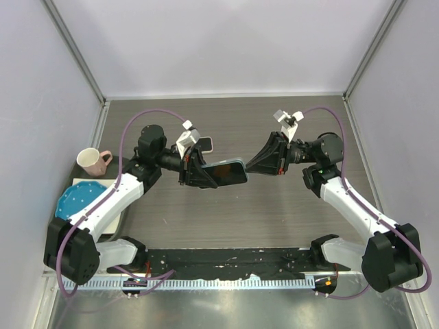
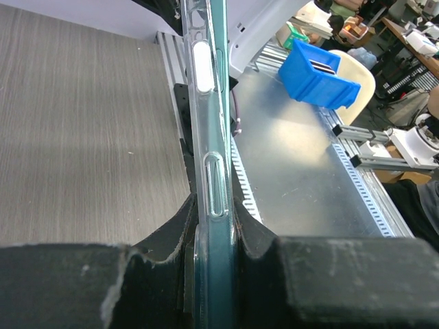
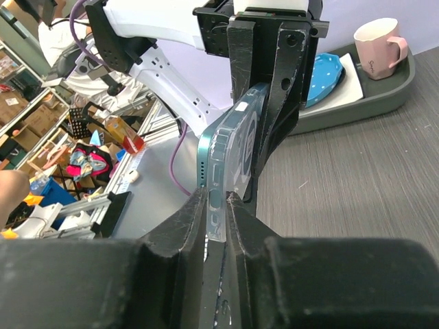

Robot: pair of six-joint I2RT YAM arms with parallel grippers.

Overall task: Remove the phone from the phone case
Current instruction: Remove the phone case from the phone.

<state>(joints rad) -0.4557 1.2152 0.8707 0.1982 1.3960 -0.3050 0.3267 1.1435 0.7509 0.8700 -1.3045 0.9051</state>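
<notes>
A teal phone [image 1: 230,173] in a clear case is held in the air between both grippers over the middle of the table. My left gripper [image 1: 204,173] is shut on its left end. In the left wrist view the gripper [image 2: 214,205] clamps the phone [image 2: 221,137] edge-on, with the clear case [image 2: 199,103] on its left side. My right gripper [image 1: 249,164] is shut on the right end. In the right wrist view the gripper [image 3: 217,199] pinches the end of the clear case [image 3: 240,147], and the phone's teal edge [image 3: 206,157] shows beside the left finger.
A pink mug [image 1: 92,161] and a blue dotted plate [image 1: 79,195] sit on a grey tray [image 1: 116,223] at the left. A second, dark phone [image 1: 204,144] lies behind the left gripper. A black mat [image 1: 226,260] runs along the near edge.
</notes>
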